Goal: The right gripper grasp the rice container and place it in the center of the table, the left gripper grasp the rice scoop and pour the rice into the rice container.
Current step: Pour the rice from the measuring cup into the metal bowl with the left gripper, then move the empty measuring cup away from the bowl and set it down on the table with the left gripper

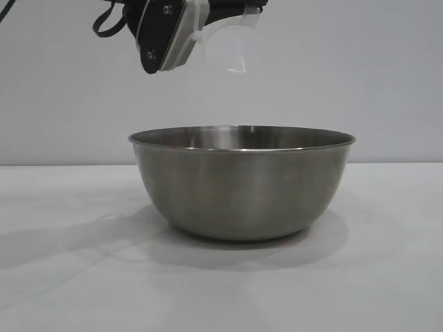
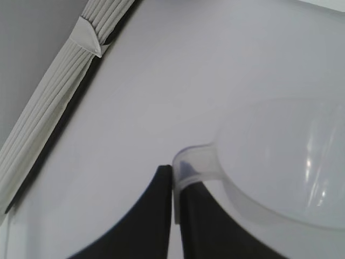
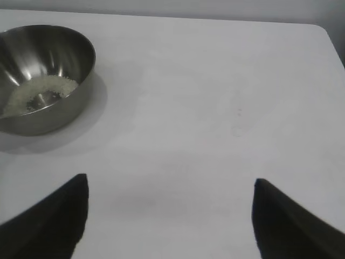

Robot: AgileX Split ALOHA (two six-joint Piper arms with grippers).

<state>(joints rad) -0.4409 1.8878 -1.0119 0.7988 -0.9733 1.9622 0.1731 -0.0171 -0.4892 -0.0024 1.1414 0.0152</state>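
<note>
Steel rice container (image 1: 242, 183) already holds rice (image 3: 40, 91); left gripper (image 2: 173, 216) jaws pinch the rice scoop (image 1: 232, 45) handle (a thin hold), so it may slip; right gripper (image 3: 170, 216) jaws wide, apart.

— What are you looking at on the table (image 1: 62, 277)?

— The steel bowl (image 1: 242, 183) is sitting upright on the white top, round and brushed grey. Off-white rice (image 3: 40, 91) is lying in a shallow patch at its bottom.

— And the cup?

— My left claw (image 2: 173, 186) is pinching the handle of the clear plastic cup (image 1: 232, 45), holding it tipped above the bowl, apart from it.
</note>
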